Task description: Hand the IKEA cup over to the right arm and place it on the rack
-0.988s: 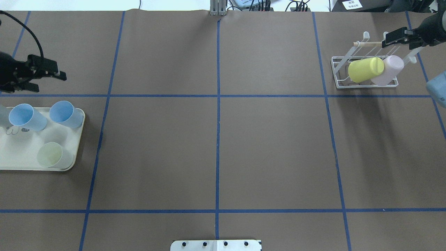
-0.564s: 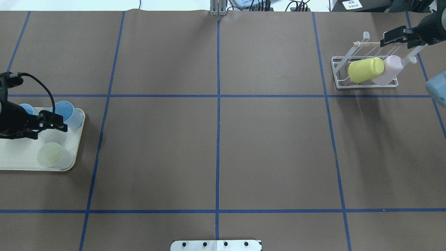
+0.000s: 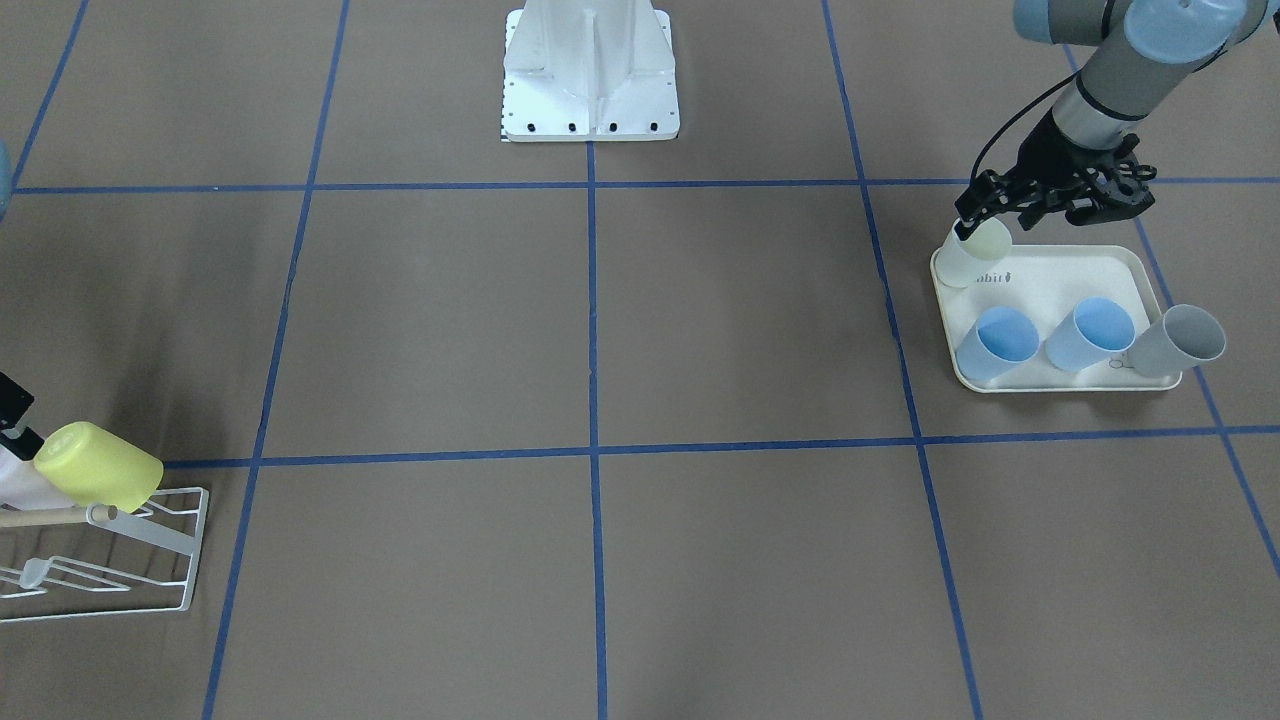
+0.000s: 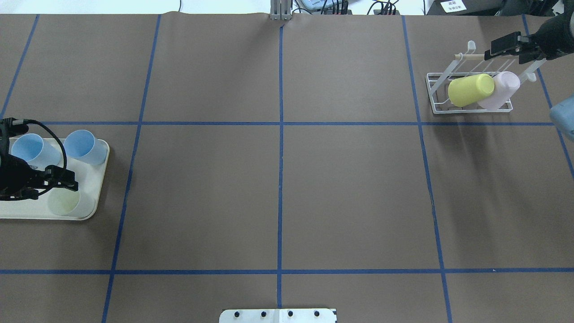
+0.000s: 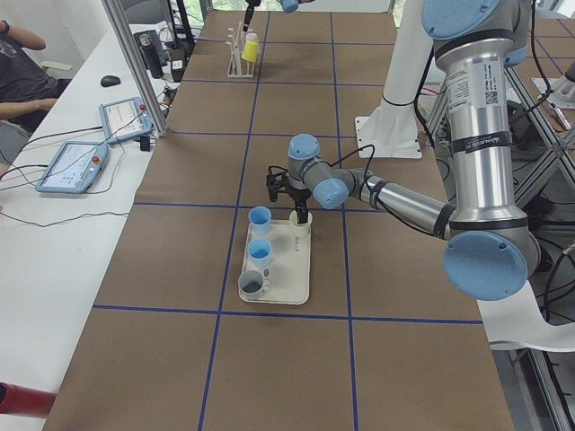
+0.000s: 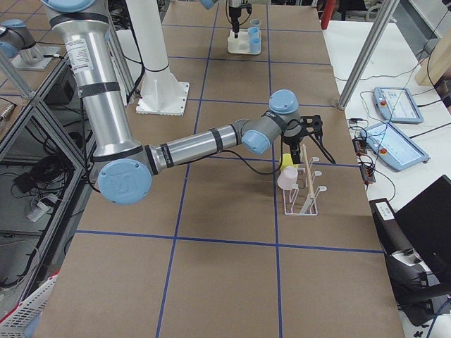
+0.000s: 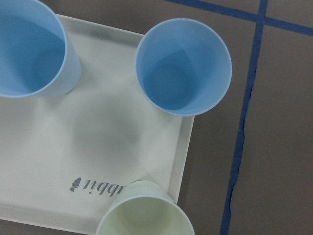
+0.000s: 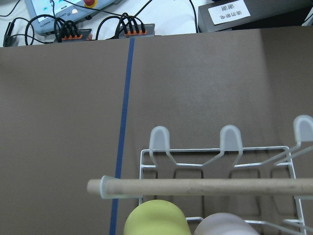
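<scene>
Left gripper (image 4: pixel 57 191) low, jaws apart

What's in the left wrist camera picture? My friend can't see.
Three open cups on a cream tray: a blue cup top left, a second blue cup beside it, a pale green cup at the bottom. Brown table, blue tape on the right.

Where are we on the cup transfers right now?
Done: yellow cup and pink cup sit on the rack. In hand: left gripper is at the pale green cup on the tray, not lifted yet; right gripper hovers by the rack. Left: that cup, two blue cups and the grey cup.
</scene>
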{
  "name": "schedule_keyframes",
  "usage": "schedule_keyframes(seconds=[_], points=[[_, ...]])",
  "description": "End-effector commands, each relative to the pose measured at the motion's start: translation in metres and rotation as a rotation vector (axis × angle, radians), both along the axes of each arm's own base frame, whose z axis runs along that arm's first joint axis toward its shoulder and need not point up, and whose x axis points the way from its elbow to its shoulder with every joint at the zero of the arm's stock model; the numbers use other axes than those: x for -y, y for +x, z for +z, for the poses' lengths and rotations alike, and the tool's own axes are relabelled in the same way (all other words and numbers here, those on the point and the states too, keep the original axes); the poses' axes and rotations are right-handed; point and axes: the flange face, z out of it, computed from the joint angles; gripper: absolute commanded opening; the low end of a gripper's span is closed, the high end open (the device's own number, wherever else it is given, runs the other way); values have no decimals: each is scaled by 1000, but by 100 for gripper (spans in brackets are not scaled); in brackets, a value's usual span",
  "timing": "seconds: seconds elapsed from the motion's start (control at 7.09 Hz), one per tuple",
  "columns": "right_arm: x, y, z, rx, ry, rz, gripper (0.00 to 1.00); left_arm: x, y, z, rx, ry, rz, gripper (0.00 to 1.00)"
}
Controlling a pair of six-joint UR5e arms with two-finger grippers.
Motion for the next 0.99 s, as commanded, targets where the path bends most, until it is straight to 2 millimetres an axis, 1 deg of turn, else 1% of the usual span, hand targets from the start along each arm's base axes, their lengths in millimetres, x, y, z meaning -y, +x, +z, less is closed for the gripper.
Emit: schedule_keyframes(seconds=[0.0,0.14,0.28,0.42,0.71,0.85], points=[[-18,-4,-10,26,-9,3,99,-2,-1,26,29,-17,16,100],[-19,-8,-11,27,-11,-1,99,-2,1,32,31,-22,17,99],[-20,-9,-11,27,-11,-3,99,1,4,39,40,-33,19,88],[-21,-9,-8,26,-14,-3,99,5,10,46,48,-43,20,70],[-22,-10,-9,28,-12,-5,99,5,12,43,36,-46,26,0],[-22,-10,-8,27,-14,-3,99,3,13,41,18,-60,46,0]])
